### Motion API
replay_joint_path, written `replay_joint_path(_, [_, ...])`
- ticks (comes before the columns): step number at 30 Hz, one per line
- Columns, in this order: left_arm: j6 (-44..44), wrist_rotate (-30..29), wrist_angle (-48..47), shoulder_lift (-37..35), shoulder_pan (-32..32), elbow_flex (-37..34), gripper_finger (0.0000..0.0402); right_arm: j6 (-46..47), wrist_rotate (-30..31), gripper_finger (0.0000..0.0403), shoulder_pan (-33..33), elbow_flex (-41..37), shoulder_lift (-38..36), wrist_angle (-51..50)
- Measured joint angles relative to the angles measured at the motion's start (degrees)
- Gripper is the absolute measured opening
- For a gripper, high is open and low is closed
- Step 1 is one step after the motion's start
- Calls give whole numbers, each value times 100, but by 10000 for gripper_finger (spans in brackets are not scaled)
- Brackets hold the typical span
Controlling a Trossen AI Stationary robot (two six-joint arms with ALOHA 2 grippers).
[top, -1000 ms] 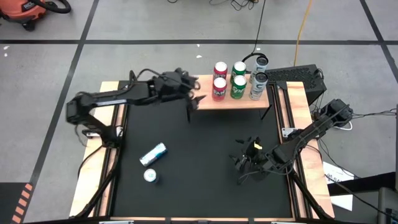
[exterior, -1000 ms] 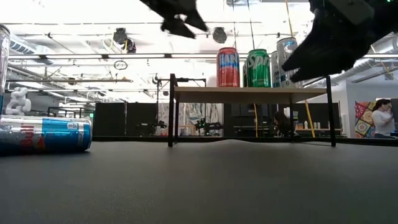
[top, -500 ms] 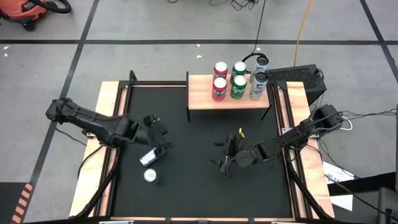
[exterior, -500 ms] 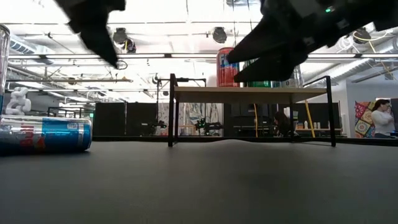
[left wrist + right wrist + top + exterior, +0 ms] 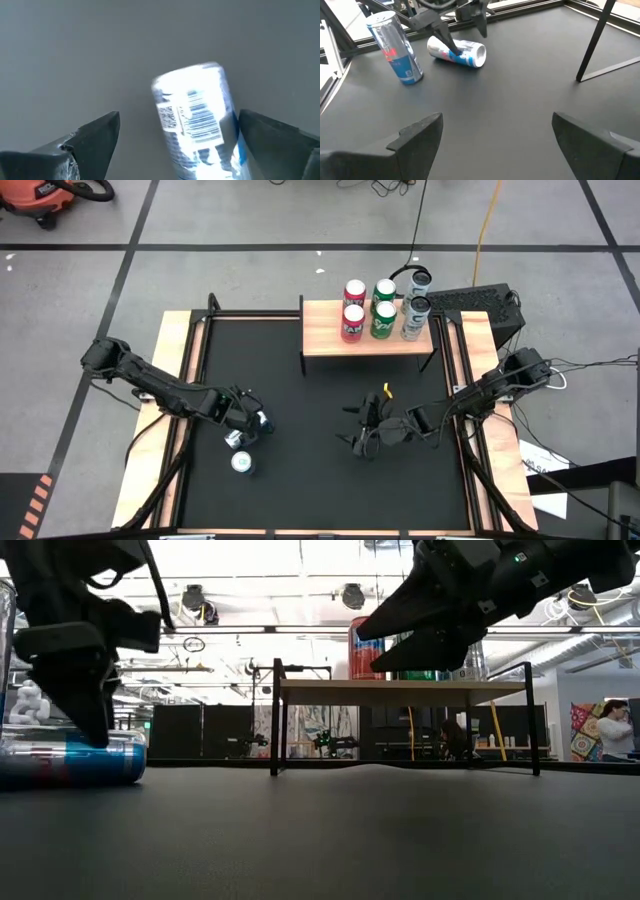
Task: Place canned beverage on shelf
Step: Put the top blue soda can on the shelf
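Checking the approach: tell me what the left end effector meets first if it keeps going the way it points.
The lying can, framed between the left end effector's open fingers; how far off it is, I can't tell.

lying can (image 5: 197, 120) blurred, cut off at the left wrist view's edge.

— What do we see past our left gripper (image 5: 177, 137)?
— A silver-and-blue can (image 5: 197, 120) lying on its side on the black table (image 5: 75, 55), barcode facing up.
— And our fingers (image 5: 95, 137)?
— Spread wide, one on either side of the can, not touching it.
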Motion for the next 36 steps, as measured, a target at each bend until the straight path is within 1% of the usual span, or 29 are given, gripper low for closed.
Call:
replay_joint_path(2, [44,204,105,87,0,-40,390,0,-2,361,0,0,0,-25])
replay_joint_path(5, [50,327,234,245,-2,-78,375,0,-1,361,0,0,0,-26])
replay_joint_path(10, [166,325,523,543,4,-89,324,2,-2,361,0,0,0,-24])
replay_joint_path(15, [666,243,1430,686,112,-89,261,-60,-2,361,0,0,0,8])
replay_joint_path(19, [1184,226,2498,754,262,-89,228,-125,-2,361,2,0,0,11])
replay_joint_path(21, [1408,230,2993,826,333,-89,221,-125,-2,361,2,0,0,6])
replay_joint_path(25, [1842,375,4060,1096,480,-87,220,-129,-2,361,4,0,0,6])
replay_joint_path(29, [2244,532,5080,1589,590,-1,220,-144,-26,361,2,0,0,6])
replay_joint_path(32, [2553,551,5415,2038,634,251,220,-146,-286,361,0,0,0,8])
replay_joint_path(36, [2932,552,5443,2382,642,649,223,-192,-452,361,2,0,0,1])
